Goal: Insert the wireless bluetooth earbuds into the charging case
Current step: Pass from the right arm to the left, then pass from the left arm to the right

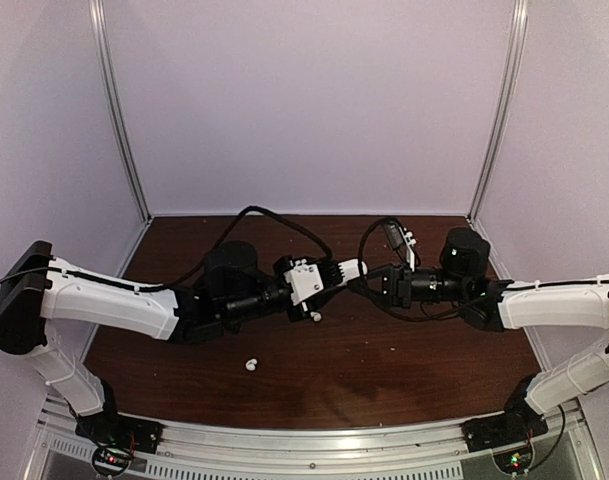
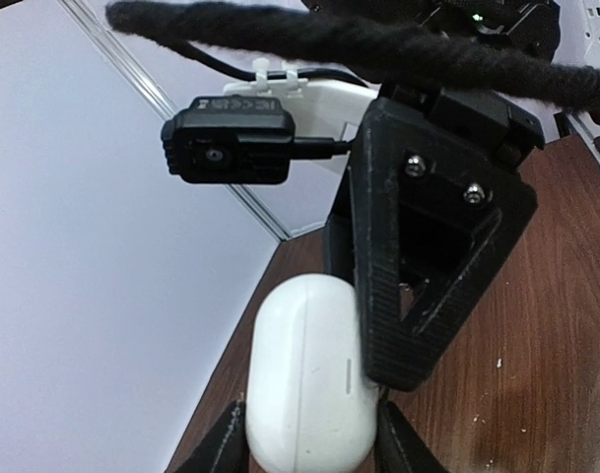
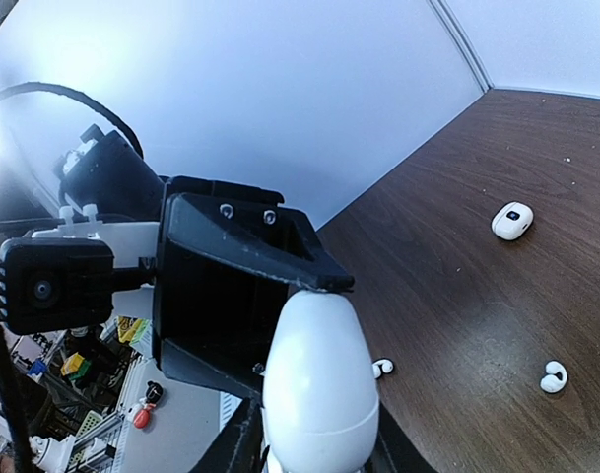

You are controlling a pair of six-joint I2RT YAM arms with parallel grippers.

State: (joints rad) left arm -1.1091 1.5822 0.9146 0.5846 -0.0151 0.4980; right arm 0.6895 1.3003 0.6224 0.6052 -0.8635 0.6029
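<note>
A white pebble-shaped charging case [image 1: 353, 267] hangs closed above the table centre, between both grippers. My left gripper [image 1: 344, 270] is shut on it; in the left wrist view the case [image 2: 304, 379] sits between my fingers, with the right gripper's black finger [image 2: 418, 286] against its side. My right gripper [image 1: 377, 277] is opening around the case [image 3: 319, 384]. Small white earbuds lie on the table: one [image 1: 315, 316] under the left gripper and one [image 1: 251, 364] nearer the front. The right wrist view shows two earbuds and a larger white oval object with a dark spot.
The brown wooden table [image 1: 404, 350] is enclosed by pale walls with metal corner posts [image 1: 499, 110]. Black cables [image 1: 269, 215] loop over the back of the table above both wrists. The arm bases sit at the near metal rail [image 1: 314, 440].
</note>
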